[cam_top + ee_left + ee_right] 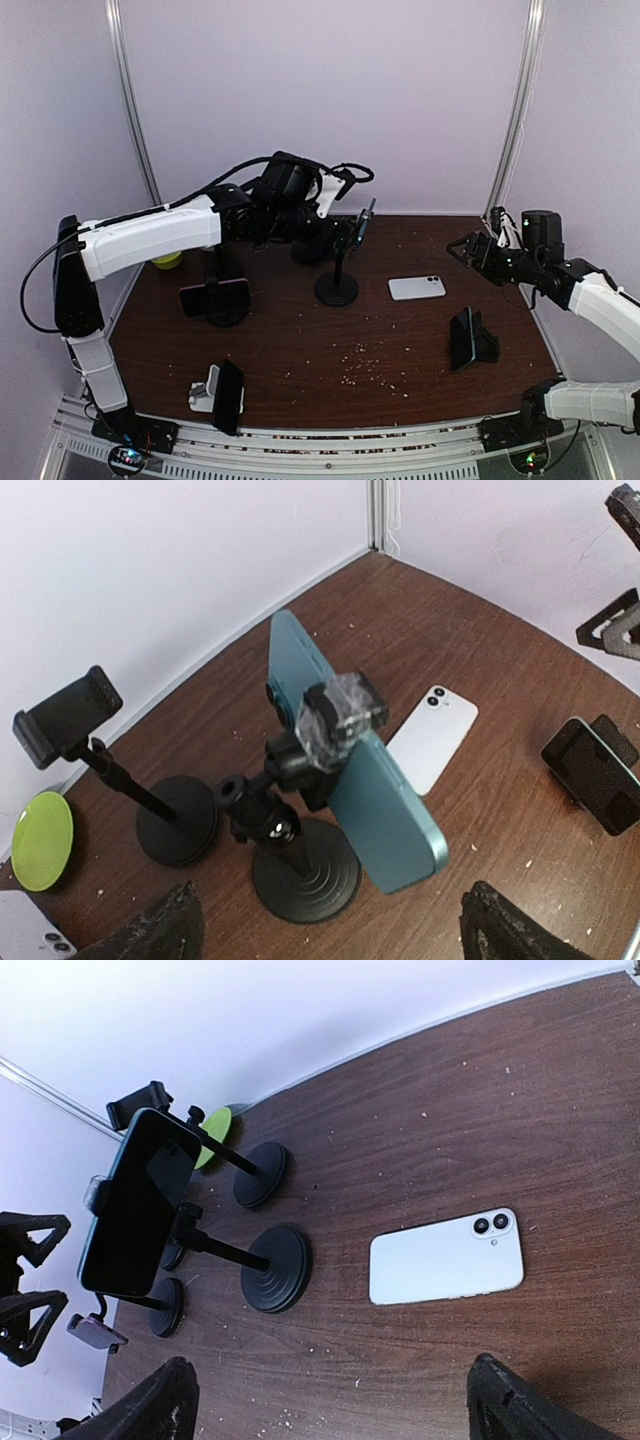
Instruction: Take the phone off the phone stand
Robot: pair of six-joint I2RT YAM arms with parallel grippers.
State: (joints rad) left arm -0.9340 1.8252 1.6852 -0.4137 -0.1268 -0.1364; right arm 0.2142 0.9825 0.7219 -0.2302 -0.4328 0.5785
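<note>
At table centre: phone [364,222] clamped on stand [337,285], tilted.
Left gripper [347,236]: spread, empty, just beside phone.
Right gripper [472,250]: spread, empty, well apart.
Risk: stand may tip if phone is pulled sideways against the clamp [338,718]; slim edges may slip.

The top view looks down and forward from above the near edge, taking in the whole worktop [330,370] to its back edge. The left wrist view hangs close over the stand [300,865] near the table centre, facing the right back corner. The right wrist view looks leftward across the worktop from farther off. All three share that stand and the white phone [447,1258].
</note>
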